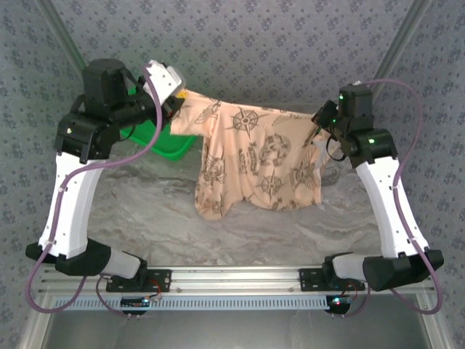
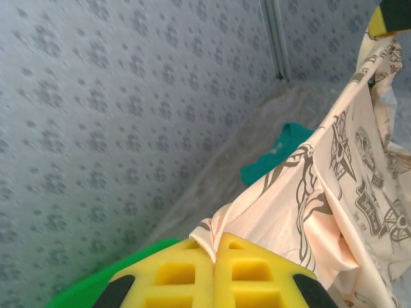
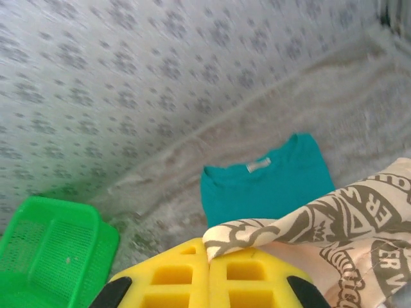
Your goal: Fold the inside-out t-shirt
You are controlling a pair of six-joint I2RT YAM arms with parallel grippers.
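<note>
Marbled table (image 1: 145, 218), overhead: your inside-out t-shirt (image 1: 254, 156) hangs stretched between left gripper (image 1: 176, 102) and right gripper (image 1: 320, 129), above the far half. Left wrist: you see fingers (image 2: 180, 276) pressed together, pinching a shirt edge. Right wrist: fingers (image 3: 173, 276) likewise pinching printed cloth; teal garment (image 3: 263, 186) lies beyond.

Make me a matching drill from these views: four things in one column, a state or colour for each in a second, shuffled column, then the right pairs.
Column one
1. t-shirt
2. teal garment
3. basket
4. left gripper

Column two
A. bright green mesh
B. lying flat on the table
C. held up, spread wide
D. shut on a cloth edge

Pairs: 1-C, 2-B, 3-A, 4-D
</note>
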